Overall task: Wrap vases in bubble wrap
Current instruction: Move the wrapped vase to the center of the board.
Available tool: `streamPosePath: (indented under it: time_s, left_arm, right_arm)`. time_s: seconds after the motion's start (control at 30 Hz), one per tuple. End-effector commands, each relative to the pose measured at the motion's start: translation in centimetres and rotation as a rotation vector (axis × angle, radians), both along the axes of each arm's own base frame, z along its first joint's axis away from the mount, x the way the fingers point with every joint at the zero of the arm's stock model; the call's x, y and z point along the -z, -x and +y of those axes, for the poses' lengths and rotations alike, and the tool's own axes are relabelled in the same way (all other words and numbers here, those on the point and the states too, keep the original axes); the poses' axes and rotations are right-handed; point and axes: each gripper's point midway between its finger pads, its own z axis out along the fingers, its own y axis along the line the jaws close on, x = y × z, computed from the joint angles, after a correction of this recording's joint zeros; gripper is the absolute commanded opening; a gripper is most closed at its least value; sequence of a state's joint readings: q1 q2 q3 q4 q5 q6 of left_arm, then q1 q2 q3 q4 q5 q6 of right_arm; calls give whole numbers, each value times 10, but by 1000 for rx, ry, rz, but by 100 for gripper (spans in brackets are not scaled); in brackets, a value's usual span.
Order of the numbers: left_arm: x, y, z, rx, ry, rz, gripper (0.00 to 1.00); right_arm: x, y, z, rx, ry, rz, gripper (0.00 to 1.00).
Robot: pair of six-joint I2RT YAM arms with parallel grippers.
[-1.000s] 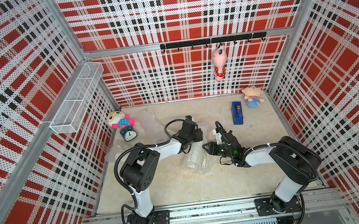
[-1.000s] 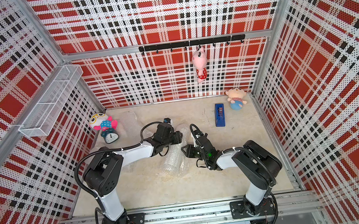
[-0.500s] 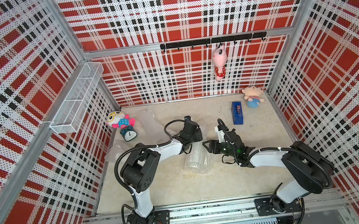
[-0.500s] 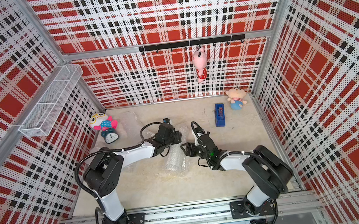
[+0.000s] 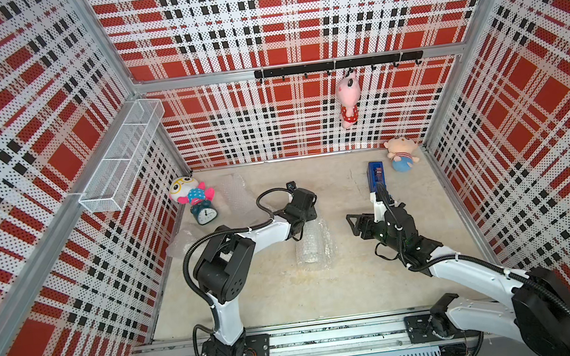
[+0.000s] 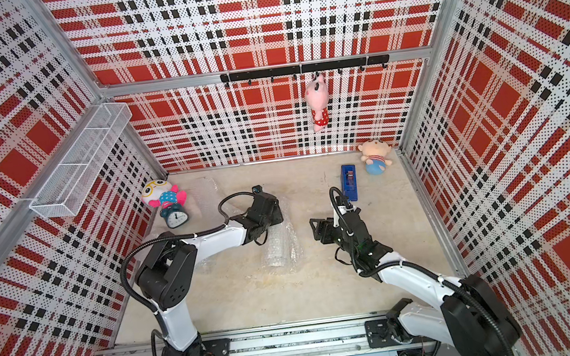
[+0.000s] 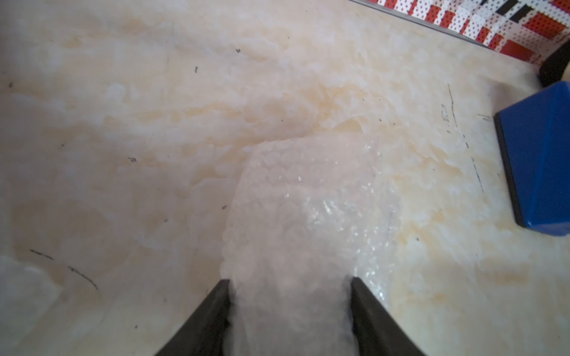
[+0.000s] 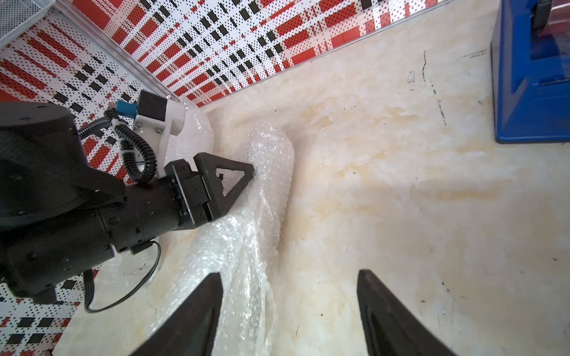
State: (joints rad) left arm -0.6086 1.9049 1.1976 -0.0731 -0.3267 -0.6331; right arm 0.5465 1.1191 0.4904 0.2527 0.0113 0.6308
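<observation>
Item: my left gripper, jaws clamped across one end of the bubble-wrap roll, which lies on its side mid-table between my arms (the vase inside is too veiled to identify). My right gripper, jaws spread and empty, hangs near the roll's loose edge. Handling note: I judge the wrap wants fastening, so left should pin it without crushing bubbles while right goes to the blue tape dispenser by the back wall.

bubble wrap blurred; tape dispenser cut off at edge.
</observation>
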Motion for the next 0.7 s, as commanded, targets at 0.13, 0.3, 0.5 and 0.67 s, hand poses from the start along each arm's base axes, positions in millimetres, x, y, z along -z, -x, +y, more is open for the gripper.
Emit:
streamPosePath:
  time_s: [0.13,0.3,0.5,0.67]
  left_arm:
    - [8,-56,69,-216,-81,1,60]
    - [7,-97,96,-283,-68,-22,61]
    - [-5,-121,100,-249,-54,-28,71]
    - [-21,-122,96,-214,-20,-38,89]
  right_arm:
    - [12,8,-15,25,62,17,75]
    - [14,13,-19,30,68,20,75]
    - [13,17,-27,45,85,14,77]
    - [12,18,-31,54,98,9,78]
